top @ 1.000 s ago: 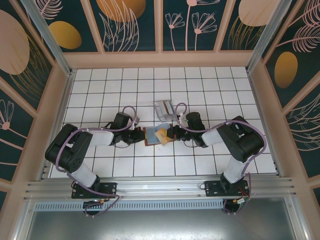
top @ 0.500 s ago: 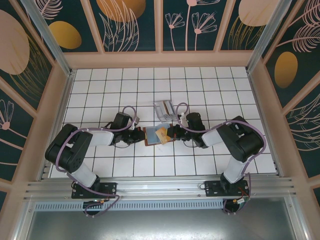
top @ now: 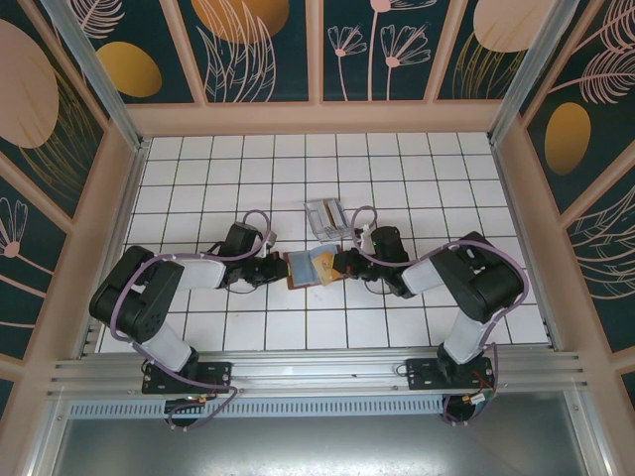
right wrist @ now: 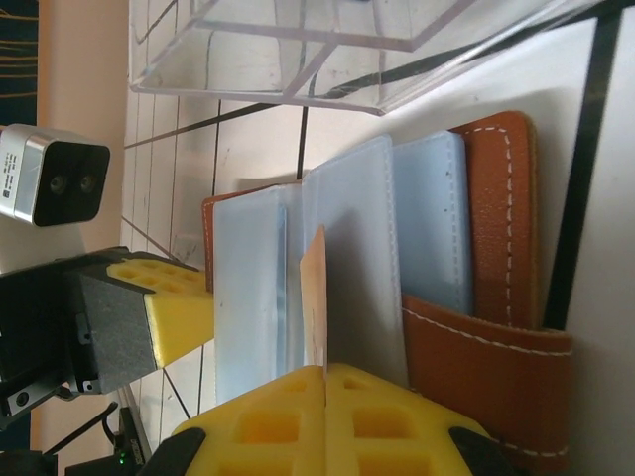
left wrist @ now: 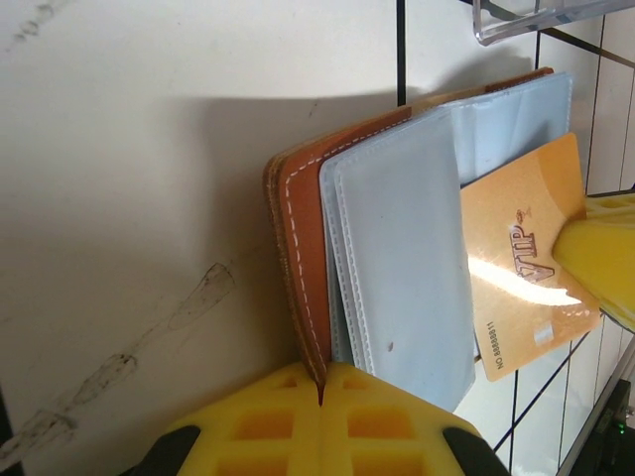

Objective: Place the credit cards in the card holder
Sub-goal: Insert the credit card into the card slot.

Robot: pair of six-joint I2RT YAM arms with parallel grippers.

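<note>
**Card holder pinned L, gold card pinched R**

Card holder (top: 303,268) is reddish-brown leather w/ white stitching. It lies open on the white-tiled worktop (top: 198,178), pale blue sleeves fanned out inside. Gold card (left wrist: 521,263) has "VIP" print and a number line along one edge. It lies partly over the sleeves and sticks out past them. My left jaws are clenched on the holder's stitched leather edge, yellow pads (left wrist: 258,416) meeting on it. My right jaws grip the gold card edge-on, right at the sleeves. Holder sits btwn both jaws, approx mid-worktop. Clear plastic case (top: 324,216) lies near, on the far side.
</note>
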